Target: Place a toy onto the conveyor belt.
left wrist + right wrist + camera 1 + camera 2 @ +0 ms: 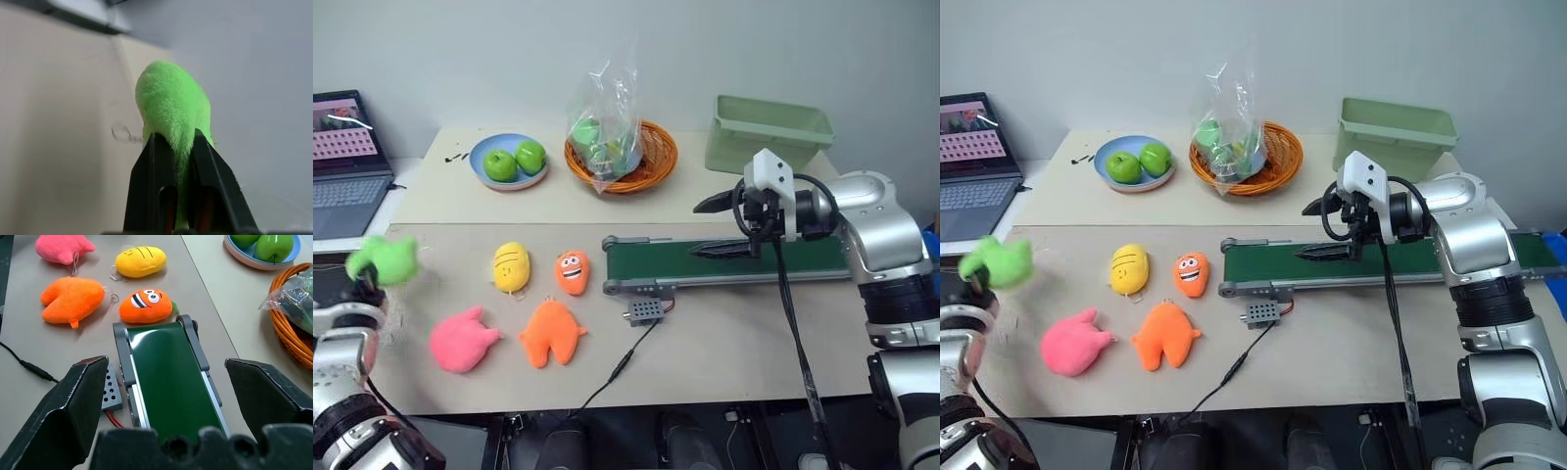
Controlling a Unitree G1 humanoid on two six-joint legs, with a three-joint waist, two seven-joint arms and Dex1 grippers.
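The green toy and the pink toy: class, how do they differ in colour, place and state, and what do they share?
The green toy is lime; the pink toy is bright pink. The green toy is pinched in the left claw, up off the table; the pink toy lies loose on the table. The green toy is at the table's left edge; the pink toy sits further in, beside an orange plush. Both are small soft plush.

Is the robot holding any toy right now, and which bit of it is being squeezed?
Yes. The left pincer is shut on one narrow end of the green fuzzy toy, held up off the table. The right pincer is open and empty.
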